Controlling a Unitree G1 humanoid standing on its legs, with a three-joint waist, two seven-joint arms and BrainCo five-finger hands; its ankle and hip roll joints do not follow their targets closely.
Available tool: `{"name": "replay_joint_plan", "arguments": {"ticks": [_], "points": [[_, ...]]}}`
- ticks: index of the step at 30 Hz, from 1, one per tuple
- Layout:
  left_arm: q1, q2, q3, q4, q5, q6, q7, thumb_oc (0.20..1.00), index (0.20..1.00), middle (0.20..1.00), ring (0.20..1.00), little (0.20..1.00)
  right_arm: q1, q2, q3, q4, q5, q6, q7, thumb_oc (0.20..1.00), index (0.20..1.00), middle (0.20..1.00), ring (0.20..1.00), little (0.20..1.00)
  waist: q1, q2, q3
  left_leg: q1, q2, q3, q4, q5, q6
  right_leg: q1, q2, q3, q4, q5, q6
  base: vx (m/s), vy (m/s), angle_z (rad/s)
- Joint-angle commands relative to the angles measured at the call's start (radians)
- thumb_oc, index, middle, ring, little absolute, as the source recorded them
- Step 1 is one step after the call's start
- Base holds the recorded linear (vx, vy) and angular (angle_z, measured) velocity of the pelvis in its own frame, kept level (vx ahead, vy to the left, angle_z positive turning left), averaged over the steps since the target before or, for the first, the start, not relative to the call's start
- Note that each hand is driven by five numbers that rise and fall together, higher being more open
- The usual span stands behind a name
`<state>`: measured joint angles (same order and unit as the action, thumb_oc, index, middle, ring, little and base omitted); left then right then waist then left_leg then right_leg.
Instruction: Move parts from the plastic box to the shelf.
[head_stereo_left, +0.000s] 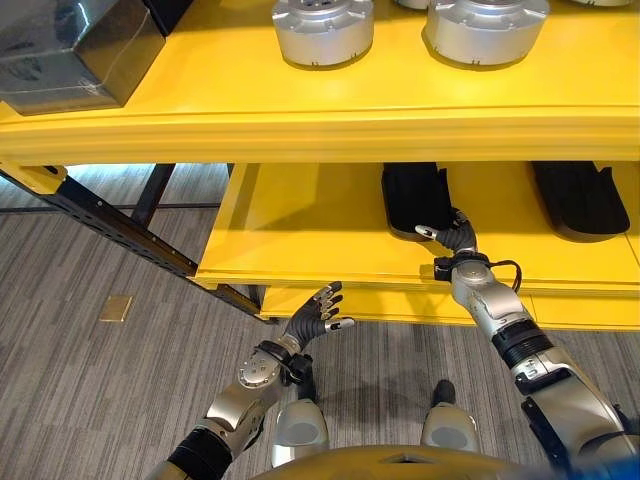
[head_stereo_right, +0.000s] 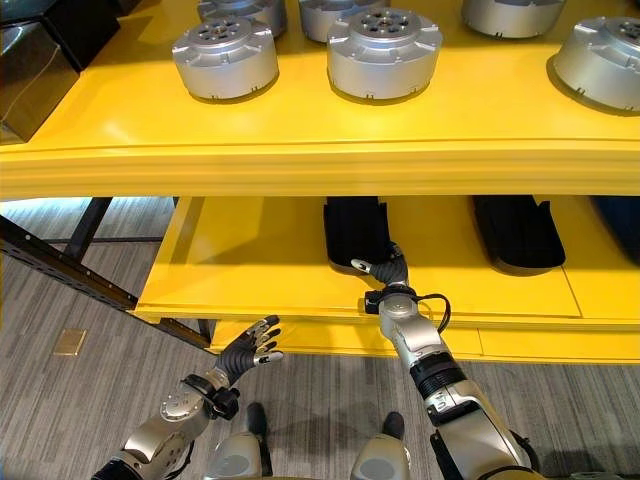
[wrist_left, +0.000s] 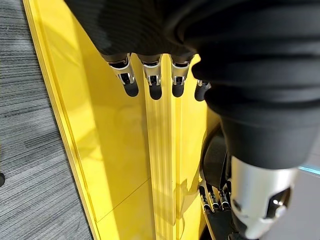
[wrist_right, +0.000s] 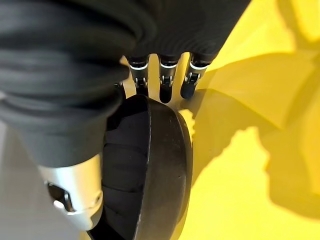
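A long black moulded part (head_stereo_left: 415, 200) lies on the lower yellow shelf (head_stereo_left: 300, 220). My right hand (head_stereo_left: 452, 238) is at its near end, the fingers (wrist_right: 165, 75) fairly straight along the part's rim (wrist_right: 155, 170) and the thumb spread out to the side; it looks open, touching rather than clasping. My left hand (head_stereo_left: 318, 318) hangs open over the floor just in front of the lower shelf's edge, its fingers (wrist_left: 150, 82) straight and holding nothing.
A second black part (head_stereo_left: 580, 195) lies further right on the lower shelf. The upper shelf (head_stereo_left: 200, 105) carries several round silver parts (head_stereo_left: 322, 28) and a dark box (head_stereo_left: 70, 50) at its left end. A black frame rail (head_stereo_left: 110, 225) slants across the floor on the left.
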<state>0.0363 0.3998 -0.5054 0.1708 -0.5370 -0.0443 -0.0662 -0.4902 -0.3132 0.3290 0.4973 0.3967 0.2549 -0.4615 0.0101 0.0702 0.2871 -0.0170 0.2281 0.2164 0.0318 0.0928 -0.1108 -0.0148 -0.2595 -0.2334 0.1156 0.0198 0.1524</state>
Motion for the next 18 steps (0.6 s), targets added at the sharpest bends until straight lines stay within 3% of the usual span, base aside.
{"name": "replay_joint_plan", "arguments": {"ticks": [1, 18], "points": [[-0.015, 0.000, 0.028, -0.075, 0.011, -0.025, -0.002, 1.000, 1.000, 1.000, 1.000, 1.000, 0.032, 0.057, 0.023, -0.024, 0.006, 0.016, 0.051, 1.000, 1.000, 1.000, 1.000, 1.000, 0.024, -0.015, 0.051, 0.036, -0.001, 0.037, 0.073, -0.044, 0.026, -0.021, 0.024, 0.032, 0.106, -0.037, -0.040, 0.00, 0.000, 0.00], [-0.010, -0.004, 0.029, -0.065, 0.019, -0.029, -0.009, 1.000, 1.000, 1.000, 1.000, 1.000, 0.050, 0.064, 0.036, -0.024, 0.001, 0.017, 0.054, 1.000, 1.000, 1.000, 1.000, 1.000, 0.026, -0.017, 0.047, 0.037, 0.000, 0.035, 0.073, -0.044, 0.026, -0.019, 0.023, 0.031, 0.105, -0.037, -0.039, 0.00, 0.000, 0.00]]}}
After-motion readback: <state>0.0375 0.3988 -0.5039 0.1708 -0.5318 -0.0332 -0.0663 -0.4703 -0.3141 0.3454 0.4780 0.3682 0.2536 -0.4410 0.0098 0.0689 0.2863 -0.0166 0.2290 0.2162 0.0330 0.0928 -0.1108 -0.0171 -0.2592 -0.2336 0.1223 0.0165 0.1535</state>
